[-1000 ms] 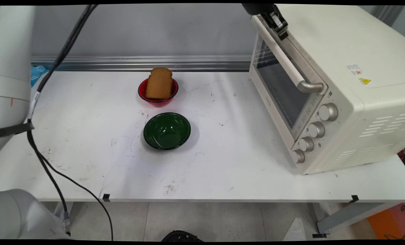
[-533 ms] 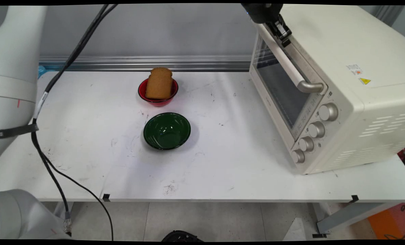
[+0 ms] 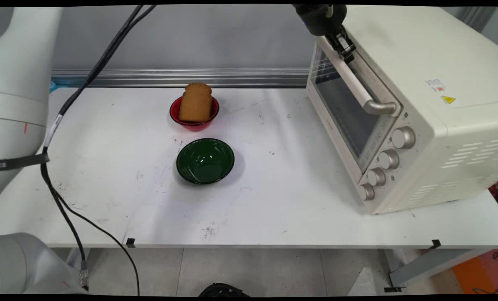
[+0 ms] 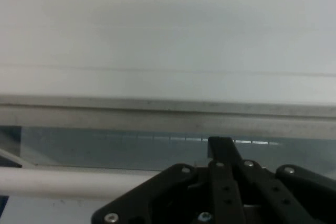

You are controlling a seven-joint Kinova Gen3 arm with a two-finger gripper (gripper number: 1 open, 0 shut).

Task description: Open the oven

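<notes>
One tool (image 3: 344, 47) at oven (image 3: 403, 104) door handle (image 3: 357, 85) far end; fingers pressed together, gripping nothing

I work in a robotics lab test cell, not a home kitchen: a scuffed white table (image 3: 274, 209) on a metal frame, an aluminium rail (image 3: 177, 77) along a bare grey wall (image 3: 215, 37), and loose black cables (image 3: 65, 217).

Toaster oven (image 3: 403, 104): cream body, directly under the hand, door handle (image 3: 357, 85) nearest it, four knobs (image 3: 389, 159) farther off. Red bowl (image 3: 194, 113): well apart from the hand, holds an upright bread slice (image 3: 195, 102). Green bowl (image 3: 205, 161): farther off, on the white tabletop (image 3: 274, 200).
</notes>
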